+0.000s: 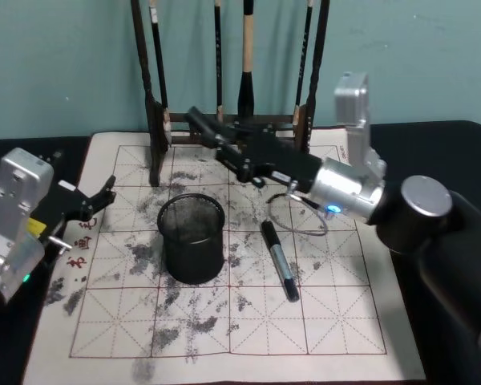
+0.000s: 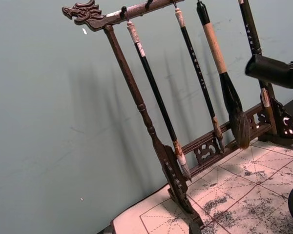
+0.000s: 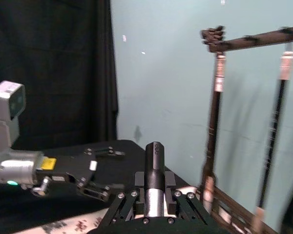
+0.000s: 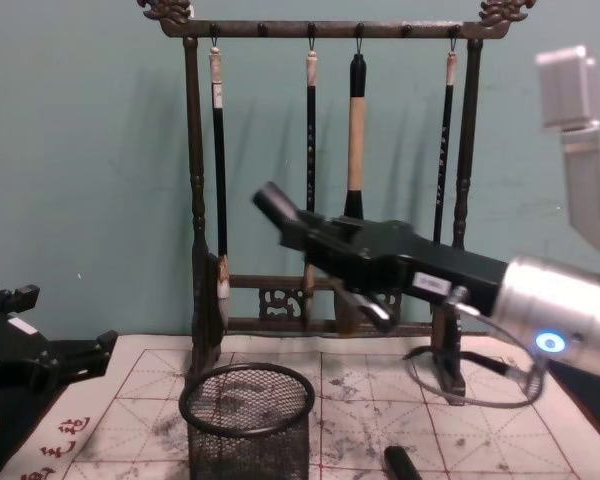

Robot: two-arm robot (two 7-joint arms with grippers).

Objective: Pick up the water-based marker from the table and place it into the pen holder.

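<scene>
Nearest the robot and well away to the left of the working tool, the left gripper (image 1: 106,195) is parked at the edge of the mat (image 1: 321,313), jaws apart and nothing between them. A loose pen (image 1: 279,261) lies flat on the mat below the wrist end of the right gripper (image 1: 239,156), touching nothing. The pen holder (image 1: 188,261) stands upright below the tool and a little to its left, and no pen is seen in it. Above it the right gripper is closed on the water-based marker (image 1: 202,124). The marker is held around its middle and carried aloft on a slant, one end pointing up and away from the wrist. Just beyond that end are the brush rack (image 4: 192,200) and its hanging brushes (image 4: 356,130), with the wall (image 4: 80,150) behind.

The lift is judged done and the drop not yet begun. If the marker were released as it is held, it would likely land across the rim or on the mat, because it is not yet pointed down into the opening. If the wrist is turned carelessly, the brushes could be struck by a projecting end. The light mesh cup could be tipped if its rim is caught on the descent.
</scene>
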